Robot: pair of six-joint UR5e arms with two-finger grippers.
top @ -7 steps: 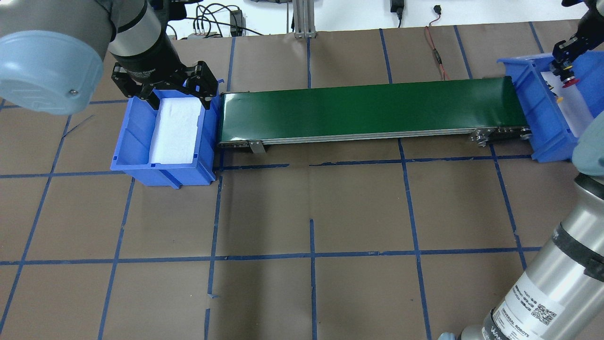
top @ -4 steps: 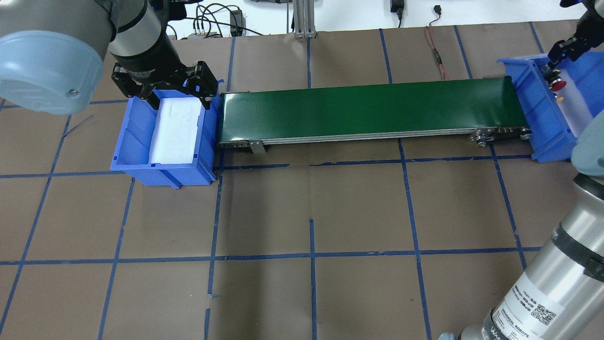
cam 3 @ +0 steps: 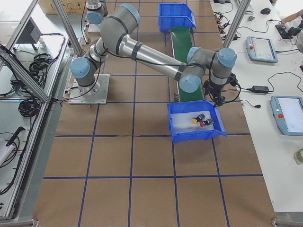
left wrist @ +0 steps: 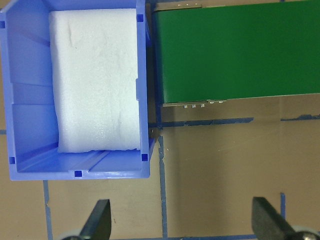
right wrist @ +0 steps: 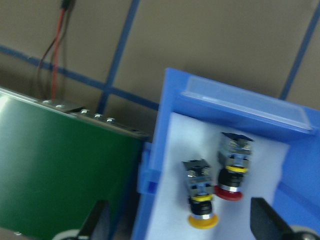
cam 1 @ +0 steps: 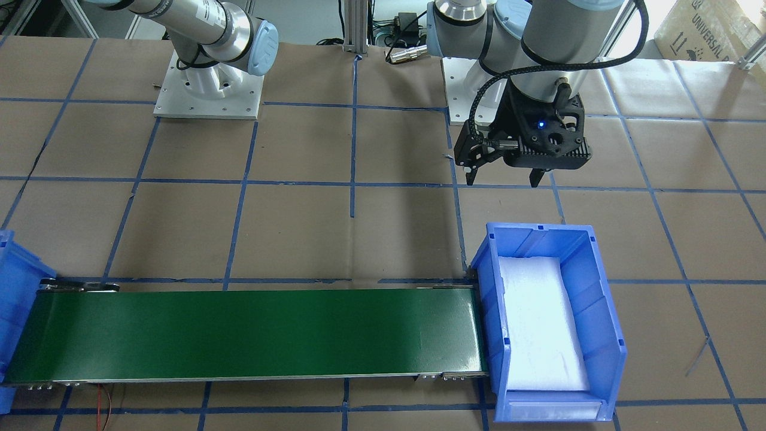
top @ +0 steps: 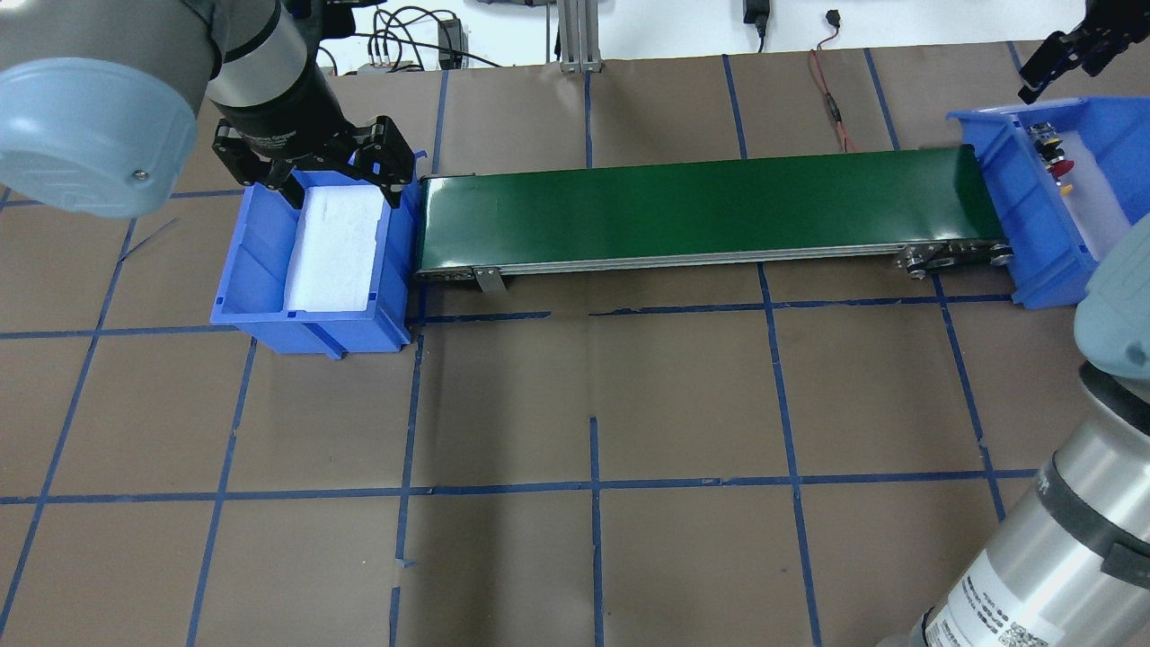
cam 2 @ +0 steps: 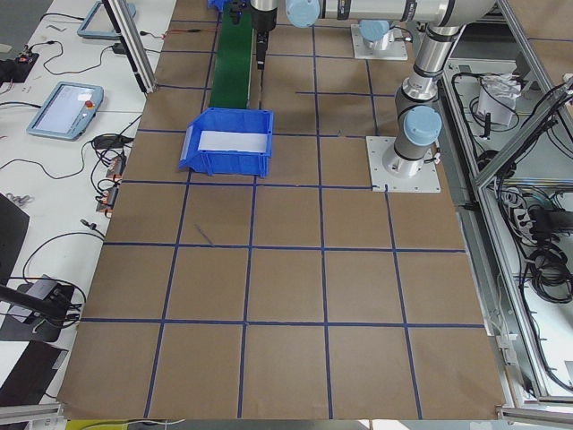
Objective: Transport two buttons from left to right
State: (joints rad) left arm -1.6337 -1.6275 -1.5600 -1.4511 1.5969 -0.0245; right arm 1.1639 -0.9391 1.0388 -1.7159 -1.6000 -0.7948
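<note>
The red button (right wrist: 233,167) and the yellow button (right wrist: 201,200) lie side by side on white foam in the right blue bin (right wrist: 165,150). Both also show in the overhead view, red (top: 1061,168) and yellow (top: 1065,190). My right gripper (top: 1065,58) is open and empty, raised above the bin's far corner; its fingertips (right wrist: 100,217) frame the wrist view. My left gripper (top: 328,171) is open and empty over the near side of the left blue bin (top: 243,261), which holds only white foam.
A green conveyor belt (top: 692,211) runs between the two bins and carries nothing. A red cable (top: 831,99) lies behind the belt near the right bin. The table is brown paper with blue tape lines.
My right gripper let go of the red button in the right bin, then rose and drew back from the bin. The left arm has not moved.
</note>
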